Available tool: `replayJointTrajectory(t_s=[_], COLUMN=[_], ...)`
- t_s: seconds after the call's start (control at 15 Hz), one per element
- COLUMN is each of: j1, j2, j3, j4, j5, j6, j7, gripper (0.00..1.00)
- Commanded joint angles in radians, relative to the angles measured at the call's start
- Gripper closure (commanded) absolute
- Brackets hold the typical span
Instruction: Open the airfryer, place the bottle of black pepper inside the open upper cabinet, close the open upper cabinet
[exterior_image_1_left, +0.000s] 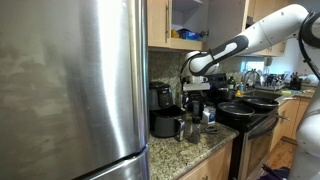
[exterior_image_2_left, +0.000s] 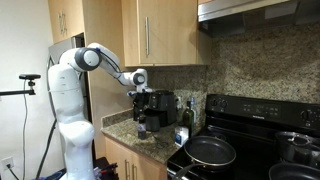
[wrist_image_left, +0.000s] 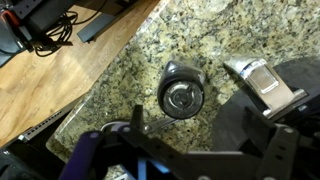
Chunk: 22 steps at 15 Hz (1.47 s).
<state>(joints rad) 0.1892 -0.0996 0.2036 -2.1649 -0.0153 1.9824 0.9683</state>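
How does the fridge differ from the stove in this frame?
The fridge is brushed steel, the stove black. The fridge rises past the top of the picture; the stove stops at counter height. The stove carries pans on top, while the fridge front is bare. Both stand beside the granite counter, one at each end.

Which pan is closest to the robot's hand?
The wide black frying pan at the front, next to the counter; the other pots sit farther away.

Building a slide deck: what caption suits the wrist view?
Open gripper hovers above a dark round-capped bottle on the speckled granite counter, wood floor beside.
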Motion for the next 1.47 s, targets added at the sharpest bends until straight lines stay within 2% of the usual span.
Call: replayJointTrajectory(t_s=[0.0,0.33,0.4,0.6,0.8,1.13,1.2,1.27,1.4], j1=[-0.006,-0.006,-0.014,-0.011,-0.006,0.003,0.004,0.006,0.006], j2=[0.0,0.0,0.043,0.06,0.12,0.134,0.135,0.136,0.135], j3=[0.007,0.007,0.002,-0.006,-0.011,-0.015,-0.014,-0.013,-0.015], j4=[0.002,0.002,0.01,-0.028,-0.04,-0.041,-0.044,-0.044,-0.042], j5=[0.002,0.002,-0.007,0.015,0.017,0.004,0.003,-0.002,-0.011], j6=[-0.004,-0.004,0.002,0.07,0.073,0.048,0.054,0.055,0.052], j7=[0.0,0.0,0.013,-0.004,0.007,0.027,0.022,0.028,0.028], gripper=[0.0,0.0,0.0,0.0,0.0,0.0,0.25,0.27,0.42])
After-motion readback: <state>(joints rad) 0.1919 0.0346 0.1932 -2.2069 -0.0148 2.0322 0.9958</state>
